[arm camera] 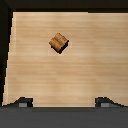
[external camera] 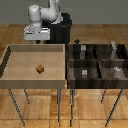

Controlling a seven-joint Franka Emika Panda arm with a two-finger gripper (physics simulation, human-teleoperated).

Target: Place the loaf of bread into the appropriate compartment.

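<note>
i found no text, label, brand, number or sign that i could read on anything in either the exterior view or my wrist view.

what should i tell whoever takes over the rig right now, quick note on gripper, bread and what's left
Gripper: open, empty, hanging above the far edge of the light tray.
Loaf of bread: lying loose on the tray floor, near its middle, untouched.
Divided box: on the exterior view's right; target section holds a small grey cube.
Done: nothing yet.
Left: descend, grasp the loaf, carry it across, release it in that section.
</note>
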